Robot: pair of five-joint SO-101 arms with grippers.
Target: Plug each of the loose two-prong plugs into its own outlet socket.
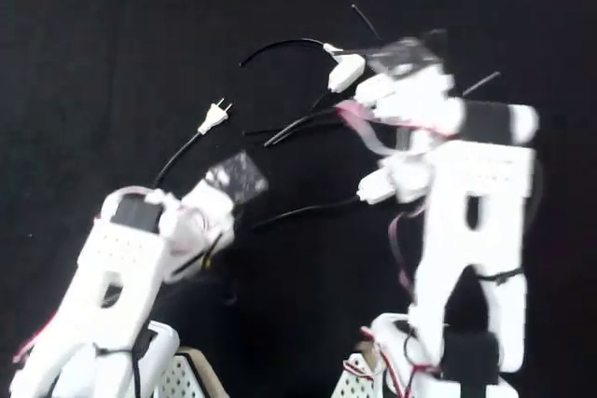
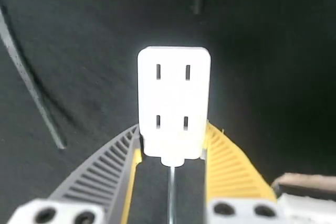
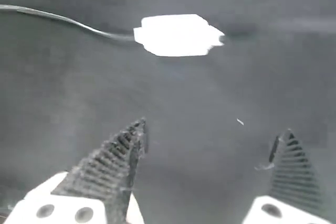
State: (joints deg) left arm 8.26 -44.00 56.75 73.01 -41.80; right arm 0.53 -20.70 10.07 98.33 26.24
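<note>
My left gripper (image 2: 173, 136) is shut on a white outlet socket (image 2: 174, 106) whose two pairs of slots face the left wrist camera. In the high view this gripper (image 1: 198, 237) sits left of centre. A loose white two-prong plug (image 1: 215, 116) on a black cord lies just beyond it. My right gripper (image 3: 212, 129) is open above the black cloth, with nothing between its fingers. A white plug body (image 3: 178, 35) on a thin cord lies ahead of it, apart from the fingers. From above, that plug (image 1: 345, 72) lies beside the right gripper (image 1: 403, 55).
Another white connector (image 1: 378, 185) on a black cord lies against the right arm. Several black cords (image 1: 289, 128) cross the middle of the cloth-covered table (image 1: 93, 62). Both arm bases stand at the near edge.
</note>
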